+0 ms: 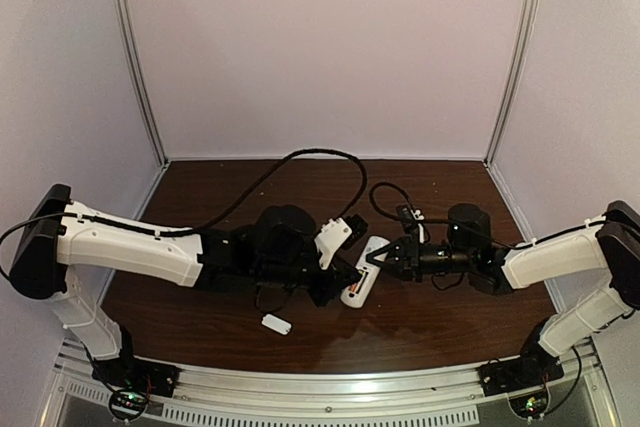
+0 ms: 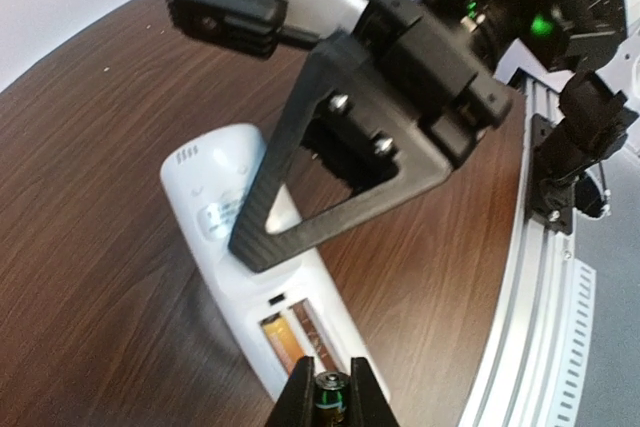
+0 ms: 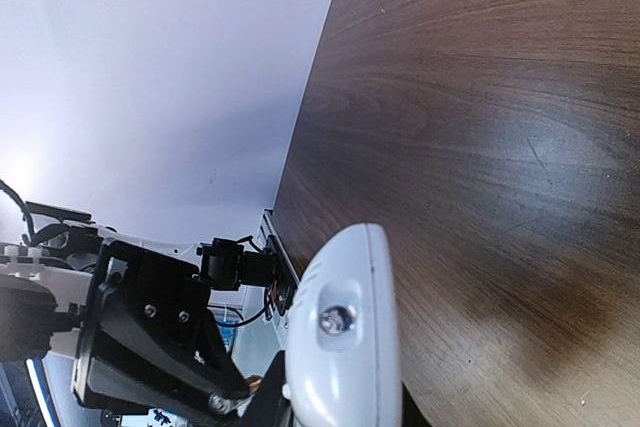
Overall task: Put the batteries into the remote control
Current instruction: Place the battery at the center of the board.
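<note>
No words or numbers can be read anywhere in these pictures. The white remote [image 2: 205,192] has a small grey sticker [image 2: 222,219] on its back with tiny print on it, but the print is too blurry to read. Near the top end of the remote is a short row of little marks [image 2: 187,155], too small to make out. The battery [image 2: 331,392] shows a green band and no letters.
</note>
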Available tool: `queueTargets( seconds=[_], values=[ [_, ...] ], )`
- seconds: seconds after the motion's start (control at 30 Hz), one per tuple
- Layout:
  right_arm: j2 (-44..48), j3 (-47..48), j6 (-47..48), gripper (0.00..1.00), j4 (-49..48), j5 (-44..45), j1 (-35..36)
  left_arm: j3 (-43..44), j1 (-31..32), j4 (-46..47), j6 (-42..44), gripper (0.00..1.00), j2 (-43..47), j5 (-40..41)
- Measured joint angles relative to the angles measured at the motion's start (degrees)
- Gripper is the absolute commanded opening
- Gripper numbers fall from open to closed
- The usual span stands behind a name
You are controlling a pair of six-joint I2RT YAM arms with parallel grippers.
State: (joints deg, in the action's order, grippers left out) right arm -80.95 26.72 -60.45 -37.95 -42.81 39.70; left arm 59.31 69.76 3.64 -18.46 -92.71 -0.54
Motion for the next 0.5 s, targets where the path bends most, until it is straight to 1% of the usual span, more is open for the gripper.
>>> queueTargets(
  seconds=[0.23,0.33,0.5],
  values=[
    [0.4,0.0,0.3,0.0,0.6,0.0,-0.3,0.0,-0.1,-9.2,-0.9,0.0,0.0,9.5],
    [0.6,0.0,0.9,0.0,1.8,0.0,-0.5,0.2,-2.0,-11.8,-2.8,0.0,-1.4,10.6],
    [1.4,-0.5,2.0,0.0,3.4,0.0,-1.6,0.4,-5.7,-14.5,-6.1,0.01,-7.8,10.3]
  ],
)
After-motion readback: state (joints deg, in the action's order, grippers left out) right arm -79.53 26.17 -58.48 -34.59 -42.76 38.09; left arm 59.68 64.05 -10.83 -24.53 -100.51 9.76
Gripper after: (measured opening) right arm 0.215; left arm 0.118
